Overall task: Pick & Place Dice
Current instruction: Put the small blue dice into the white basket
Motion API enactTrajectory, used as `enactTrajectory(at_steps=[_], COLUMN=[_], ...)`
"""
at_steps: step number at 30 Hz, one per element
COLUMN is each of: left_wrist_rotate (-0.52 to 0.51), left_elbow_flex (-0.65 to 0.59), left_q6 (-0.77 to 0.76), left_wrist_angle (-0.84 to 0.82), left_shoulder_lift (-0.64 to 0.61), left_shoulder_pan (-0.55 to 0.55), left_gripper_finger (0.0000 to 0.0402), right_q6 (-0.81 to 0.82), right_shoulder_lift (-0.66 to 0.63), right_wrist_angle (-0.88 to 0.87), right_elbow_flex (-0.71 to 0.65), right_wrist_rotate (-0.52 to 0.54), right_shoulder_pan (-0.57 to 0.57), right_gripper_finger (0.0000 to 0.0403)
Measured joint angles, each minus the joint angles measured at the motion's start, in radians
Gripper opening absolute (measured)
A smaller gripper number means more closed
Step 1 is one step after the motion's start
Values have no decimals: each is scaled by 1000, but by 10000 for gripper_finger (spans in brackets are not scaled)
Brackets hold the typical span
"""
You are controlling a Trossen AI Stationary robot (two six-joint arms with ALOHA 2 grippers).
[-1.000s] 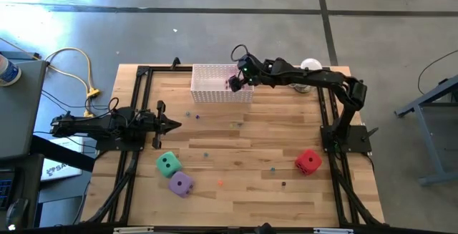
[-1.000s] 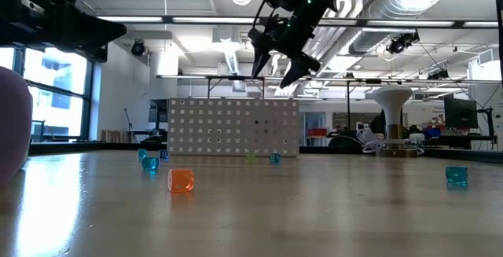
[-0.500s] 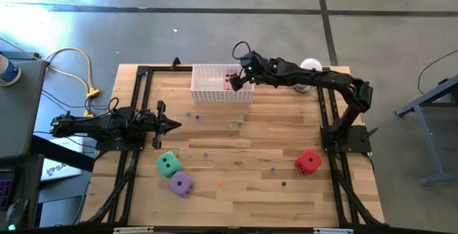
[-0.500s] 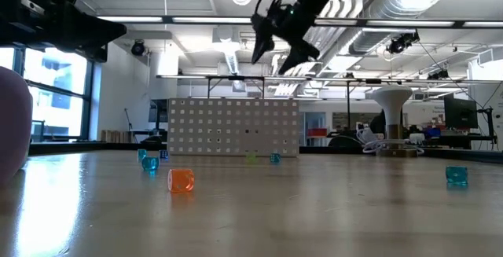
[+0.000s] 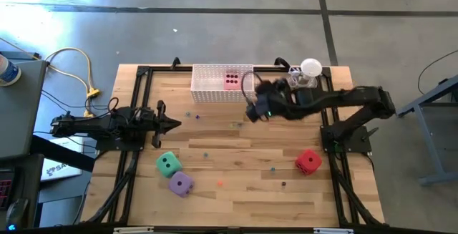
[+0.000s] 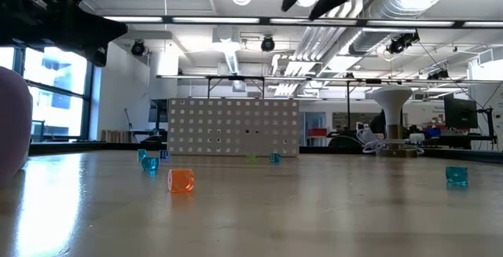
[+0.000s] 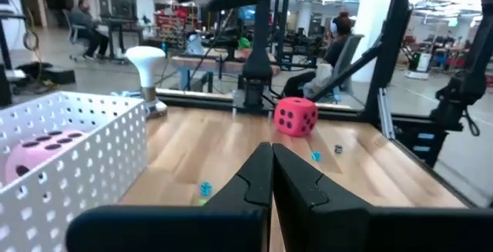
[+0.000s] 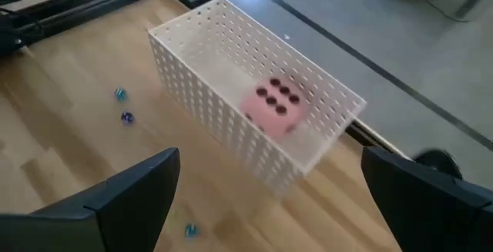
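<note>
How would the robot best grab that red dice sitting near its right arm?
Probably from straight above, with the open right gripper closing on two opposite flat sides of the red dice. It sits flat on the wooden table with bare wood all round it, so both fingers have room to come down. Its sides are parallel, which should suit a two-finger pinch.

Both arms are black and jointed. A thin black cable loops off the right arm (image 5: 322,105). The left claw (image 7: 271,176) has flat, tapered black fingers.
</note>
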Motion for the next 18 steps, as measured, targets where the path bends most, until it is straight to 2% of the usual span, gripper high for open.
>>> enactTrajectory(at_steps=[6, 9, 14, 18], left_wrist_rotate=[-85, -138, -185, -241], left_elbow_flex=[0, 9, 22, 26], left_q6=[154, 196, 137, 147], left_wrist_angle=[96, 120, 123, 151], left_shoulder_lift=[0, 0, 24, 79], left_shoulder_pan=[-22, -49, -93, -113], left_gripper_finger=[1, 12, 71, 133], right_q6=[355, 511, 633, 717], right_shoulder_lift=[4, 4, 6, 7], right_wrist_angle=[-286, -321, -321, -321], right_elbow_flex=[-11, -64, -164, -242], right_wrist_rotate=[192, 261, 350, 378], right_shoulder_pan=[231, 341, 488, 544], right_gripper_finger=[396, 396, 396, 396])
